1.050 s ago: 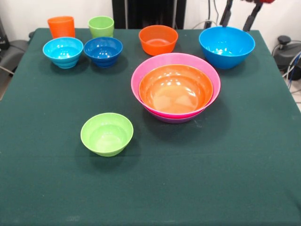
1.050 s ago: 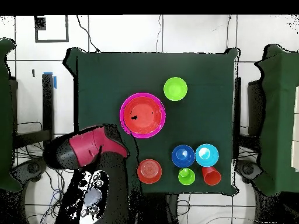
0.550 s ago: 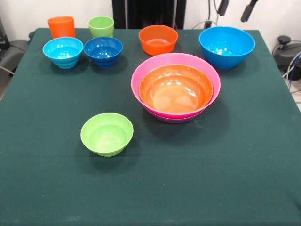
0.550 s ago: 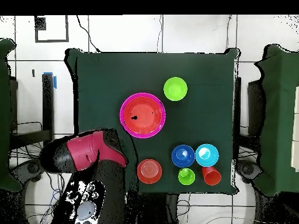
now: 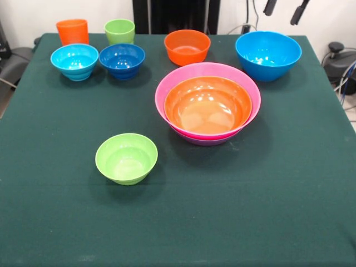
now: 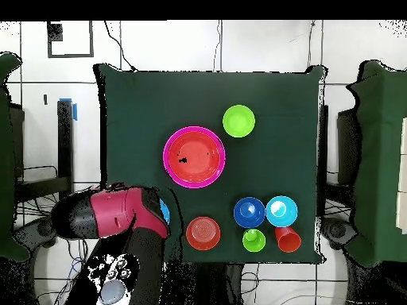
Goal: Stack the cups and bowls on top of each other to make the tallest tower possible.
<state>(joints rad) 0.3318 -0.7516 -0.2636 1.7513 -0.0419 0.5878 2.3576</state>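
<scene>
Desk [image 5: 61, 222] stock: tower [image 5: 207, 104] at centre, wide orange bowl nested in pink over purple; big blue bowl [image 5: 268, 54] loose at the far corner; small lime-green bowl [image 5: 126, 158] alone toward the near side; small orange bowl [image 5: 187, 47], dark-blue bowl [image 5: 122, 60], light-blue bowl [image 5: 74, 61], orange cup [image 5: 72, 31] and green cup [image 5: 119, 31] along the far edge. Hand [image 5: 285, 11]: fingers apart, empty, raised above the blue bowl. Likely risk: its glossy, sloped rim could slip from a shallow pinch, or it could seat crooked and wobble.
</scene>
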